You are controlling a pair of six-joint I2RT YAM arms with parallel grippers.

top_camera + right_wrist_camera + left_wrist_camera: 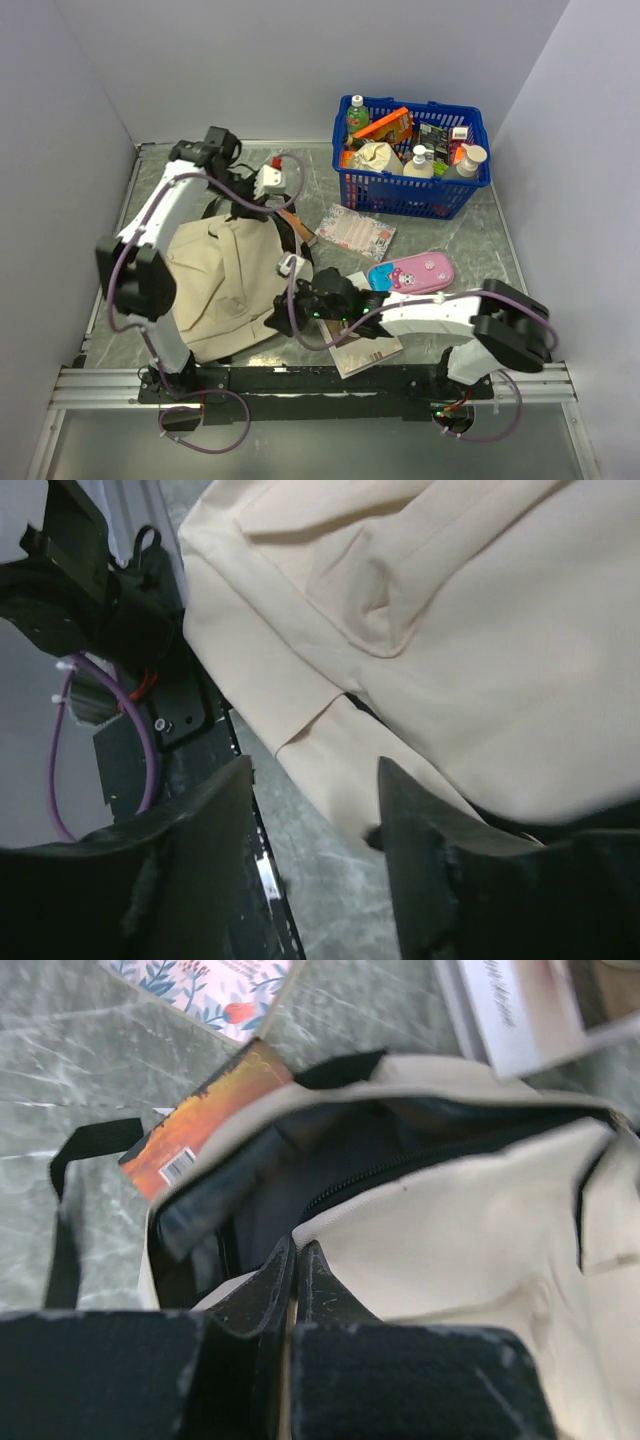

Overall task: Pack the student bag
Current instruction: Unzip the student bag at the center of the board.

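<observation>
The beige student bag [222, 285] lies flat on the table's left half, its dark-lined mouth facing the far right. My left gripper [262, 210] is at that mouth. In the left wrist view it [292, 1252] is shut on the beige rim of the bag [470, 1220] and holds the opening apart. An orange book [205, 1120] lies outside the bag, partly hidden under its rim. My right gripper [283, 316] is open at the bag's near right edge. In the right wrist view it [315, 780] has the bag fabric [450, 610] just beyond its fingertips, holding nothing.
A blue basket [410, 192] with bottles and packets stands at the back right. A pink pencil case [412, 272], a floral notebook [357, 232] and a book [368, 352] under the right arm lie on the table. The metal rail [300, 380] runs along the near edge.
</observation>
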